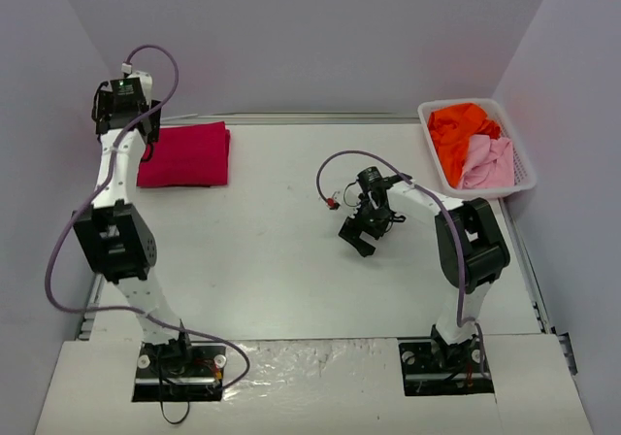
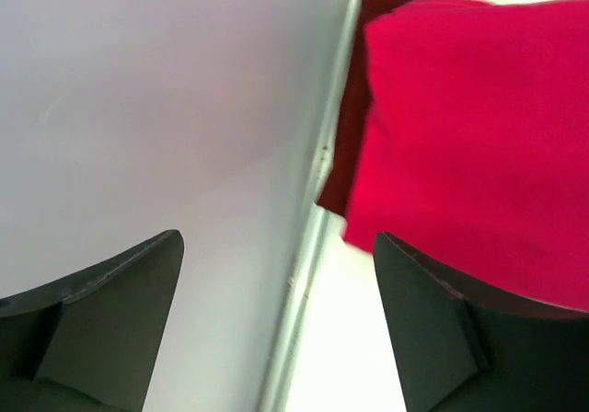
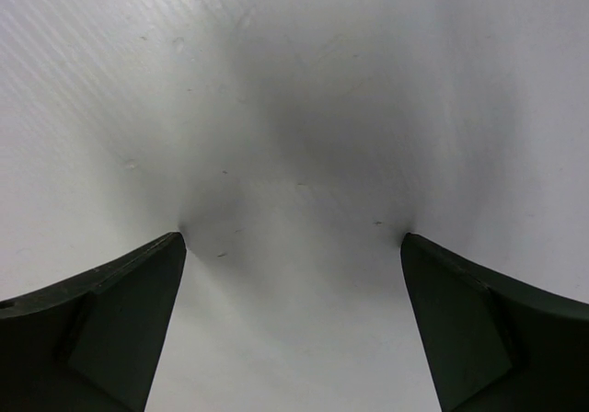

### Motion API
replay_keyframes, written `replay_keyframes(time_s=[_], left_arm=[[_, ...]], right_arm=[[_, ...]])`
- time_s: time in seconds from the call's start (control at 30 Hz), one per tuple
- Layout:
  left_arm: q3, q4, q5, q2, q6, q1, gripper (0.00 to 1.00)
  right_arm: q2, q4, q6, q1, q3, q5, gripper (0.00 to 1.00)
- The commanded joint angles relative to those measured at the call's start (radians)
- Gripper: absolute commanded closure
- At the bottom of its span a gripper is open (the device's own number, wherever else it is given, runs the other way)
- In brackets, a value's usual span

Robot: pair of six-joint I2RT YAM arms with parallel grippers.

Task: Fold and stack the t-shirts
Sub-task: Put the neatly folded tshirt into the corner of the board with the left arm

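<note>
A folded crimson-red t-shirt (image 1: 184, 153) lies at the table's far left, on top of a dark maroon t-shirt (image 2: 350, 127) whose edge shows beneath it in the left wrist view. My left gripper (image 1: 147, 132) hovers at the stack's left edge by the wall, open and holding nothing (image 2: 276, 246); the red t-shirt (image 2: 479, 127) lies beyond its right finger. An orange t-shirt (image 1: 458, 129) and a pale pink t-shirt (image 1: 490, 163) lie crumpled in the basket. My right gripper (image 1: 361, 236) is open low over bare table (image 3: 293, 237).
The white mesh basket (image 1: 524, 178) stands at the back right corner. A metal rail (image 2: 308, 246) edges the table beside the left wall (image 2: 138, 108). Walls enclose the table on the left, back and right.
</note>
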Motion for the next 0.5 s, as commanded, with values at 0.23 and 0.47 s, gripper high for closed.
replay_keyframes(time_s=[0.23,0.47], left_arm=[[-0.775,0.223,0.375,-0.646,-0.142,-0.031,0.06],[-1.119,0.449,0.375,-0.754,-0.182,-0.034,0.06]], right_arm=[[-0.318,0.109,0.185,-0.101,0.010,-0.075,0.00],[-0.636,0.724,0.463,-0.097,-0.377,0.470,0.00]])
